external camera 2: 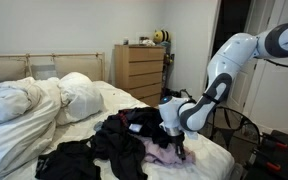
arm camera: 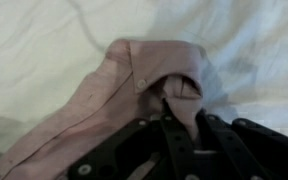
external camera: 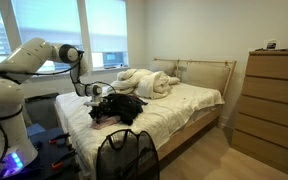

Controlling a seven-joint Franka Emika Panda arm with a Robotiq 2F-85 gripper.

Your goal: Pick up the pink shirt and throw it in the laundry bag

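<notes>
Wrist view: gripper [arm camera: 172, 112] pinched onto pink shirt [arm camera: 99, 105], tips buried in the fold.
Shirt lies under the jaws on the sheet [arm camera: 44, 40] (lower edge cropped); bare sheet ahead; in an exterior view, dark clothes [external camera 2: 119, 140] just beside.

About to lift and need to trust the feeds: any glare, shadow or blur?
In an exterior view the windows blow out and the dark clothes read as a blob; in an exterior view light is even on the pink shirt; wrist view is soft, gripper in shadow.
</notes>
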